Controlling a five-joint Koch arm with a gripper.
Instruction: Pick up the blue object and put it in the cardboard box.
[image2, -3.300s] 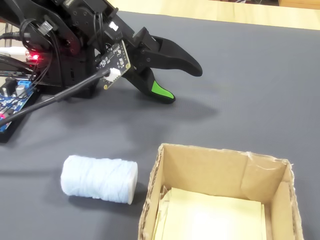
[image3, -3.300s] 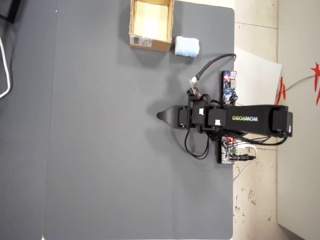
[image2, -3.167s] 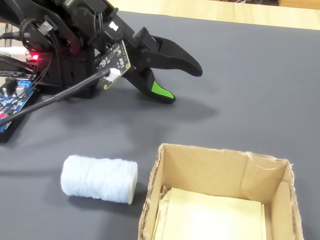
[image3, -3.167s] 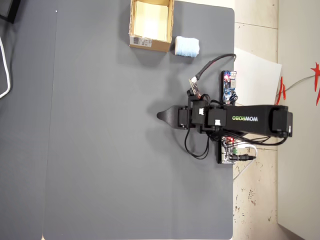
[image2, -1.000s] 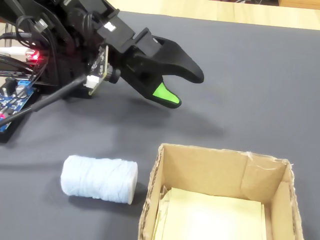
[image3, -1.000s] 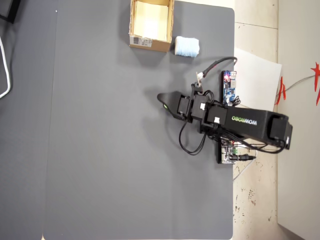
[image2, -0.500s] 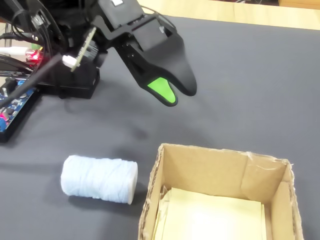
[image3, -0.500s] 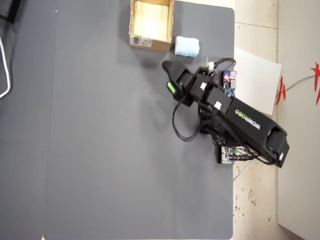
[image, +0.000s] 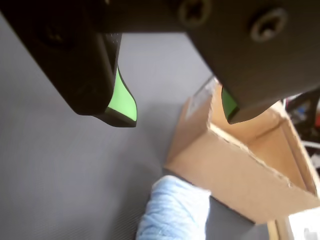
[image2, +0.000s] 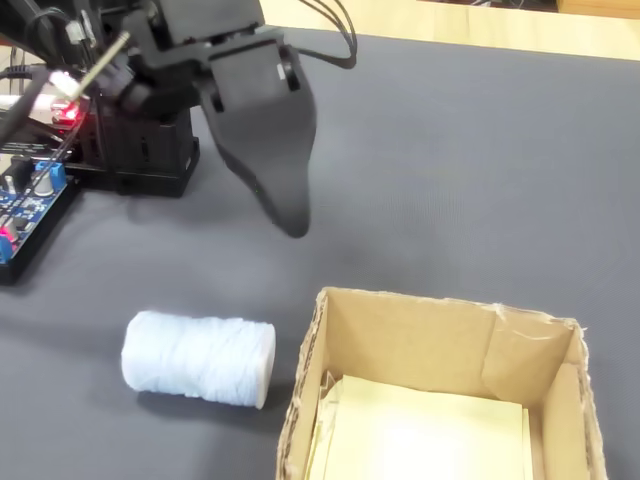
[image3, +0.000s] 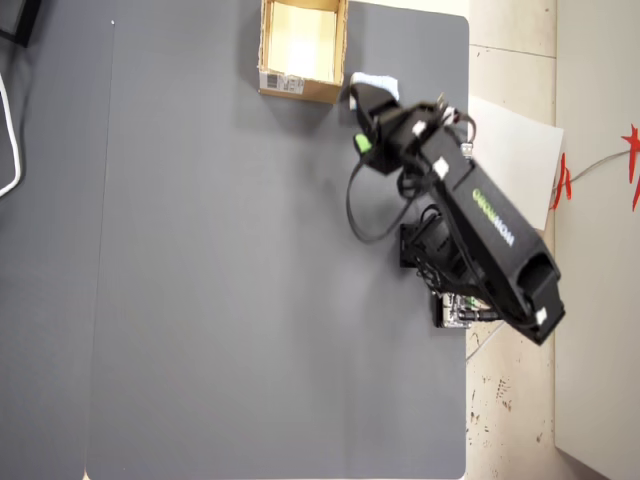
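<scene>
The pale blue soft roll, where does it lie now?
In the fixed view the pale blue soft roll lies on the grey mat, just left of the tan cardboard box.

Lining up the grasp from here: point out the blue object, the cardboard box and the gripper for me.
blue object (image2: 198, 358): fixed view, middle of its pale, soft side.
cardboard box (image2: 410, 340): fixed view, inner face of its far wall.
gripper (image: 177, 111): wrist view, the gap between the green-padded jaws, which stand apart.

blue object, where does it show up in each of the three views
Wrist view: blue object at the bottom centre, below the open jaws.
Fixed view: lower left, lying on the mat.
Overhead view: top, a sliver past the gripper.
Shared landmark: the cardboard box, right beside it.
</scene>
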